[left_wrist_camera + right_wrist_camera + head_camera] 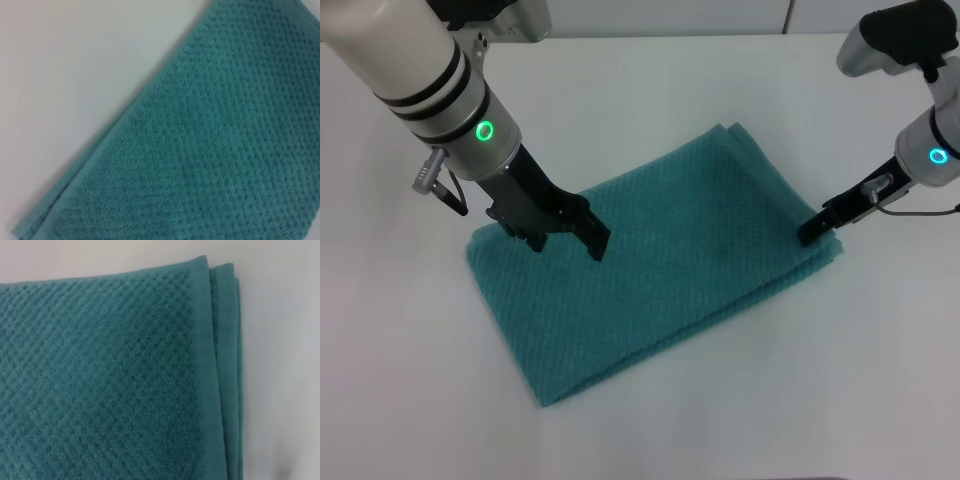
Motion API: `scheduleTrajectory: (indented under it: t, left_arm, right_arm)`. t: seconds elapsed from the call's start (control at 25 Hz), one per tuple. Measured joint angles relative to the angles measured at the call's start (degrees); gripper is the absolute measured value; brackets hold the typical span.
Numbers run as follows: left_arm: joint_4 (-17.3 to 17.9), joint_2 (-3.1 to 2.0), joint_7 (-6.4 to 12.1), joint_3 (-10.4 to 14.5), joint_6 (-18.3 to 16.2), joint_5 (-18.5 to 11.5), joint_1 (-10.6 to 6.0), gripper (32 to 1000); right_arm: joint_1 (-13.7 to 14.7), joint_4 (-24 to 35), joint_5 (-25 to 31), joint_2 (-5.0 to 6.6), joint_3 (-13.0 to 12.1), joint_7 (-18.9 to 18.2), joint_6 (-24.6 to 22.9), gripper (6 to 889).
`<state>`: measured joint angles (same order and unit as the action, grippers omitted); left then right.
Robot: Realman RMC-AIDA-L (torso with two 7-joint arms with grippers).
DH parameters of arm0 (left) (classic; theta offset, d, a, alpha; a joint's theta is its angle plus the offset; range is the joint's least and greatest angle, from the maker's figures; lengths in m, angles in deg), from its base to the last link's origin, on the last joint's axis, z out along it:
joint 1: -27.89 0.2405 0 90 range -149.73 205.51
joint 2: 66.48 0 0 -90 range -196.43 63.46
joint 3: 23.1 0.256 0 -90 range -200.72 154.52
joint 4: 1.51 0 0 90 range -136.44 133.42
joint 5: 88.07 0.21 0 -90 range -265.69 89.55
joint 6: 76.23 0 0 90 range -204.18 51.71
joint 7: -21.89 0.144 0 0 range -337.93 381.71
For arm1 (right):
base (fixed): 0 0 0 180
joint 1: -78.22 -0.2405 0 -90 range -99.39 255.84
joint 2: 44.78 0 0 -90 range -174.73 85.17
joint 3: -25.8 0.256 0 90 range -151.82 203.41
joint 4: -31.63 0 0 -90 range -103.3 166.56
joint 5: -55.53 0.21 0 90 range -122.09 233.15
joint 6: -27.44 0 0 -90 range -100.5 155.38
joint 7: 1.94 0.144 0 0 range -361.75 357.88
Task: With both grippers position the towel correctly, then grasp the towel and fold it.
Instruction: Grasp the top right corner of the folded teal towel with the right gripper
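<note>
Claw [563, 238] of the left arm hangs over the left end of the teal towel [670, 250], its two black fingers parted wide, gripping nothing that shows. Whether the tips touch the cloth cannot be told from the head view. At the opposite end, the right claw [817, 229] sits low at the towel's right corner; its fingers are too slim and dark to tell whether they are parted or closed on the hem.

Lying slantwise on the white worktop [410, 380], the towel is already layered, with doubled hems showing in the right wrist view.

Risks from here, as a judgement: the stacked layers could part if a claw catches only the top ply, leaving the lower one behind and spoiling the fold. Uneven pulls from the two ends might skew the cloth further or bunch the waffle weave into a ridge. A left claw closing mid-cloth rather than on an edge would likely pinch up a tent of fabric.

Neither wrist view shows its own fingers, only towel and worktop. How many plies lie beneath the top sheet is unclear.
</note>
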<state>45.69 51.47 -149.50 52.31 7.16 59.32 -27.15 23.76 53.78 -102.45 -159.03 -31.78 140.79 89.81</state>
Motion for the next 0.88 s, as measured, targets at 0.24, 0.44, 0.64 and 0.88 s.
scheduleTrajectory:
  t: [0.24, 0.44, 0.64, 0.88]
  left_arm:
    - [0.0, 0.0, 0.0, 0.0, 0.01, 0.0, 0.03, 834]
    - [0.0, 0.0, 0.0, 0.0, -0.05, 0.0, 0.03, 834]
    - [0.0, -0.01, 0.01, 0.65, -0.59, -0.51, 0.03, 834]
    - [-0.02, -0.06, 0.01, 1.49, -0.99, -1.78, 0.03, 834]
  right_arm:
    - [0.43, -0.12, -0.14, 0.05, -0.08, 0.11, -0.78, 856]
    - [0.71, -0.28, -0.14, 0.02, -0.08, 0.13, -1.67, 856]
    - [1.57, -0.34, -0.13, 0.0, -0.08, 0.17, -2.74, 855]
    - [1.86, -0.96, -0.13, -0.01, -0.08, 0.19, -3.03, 855]
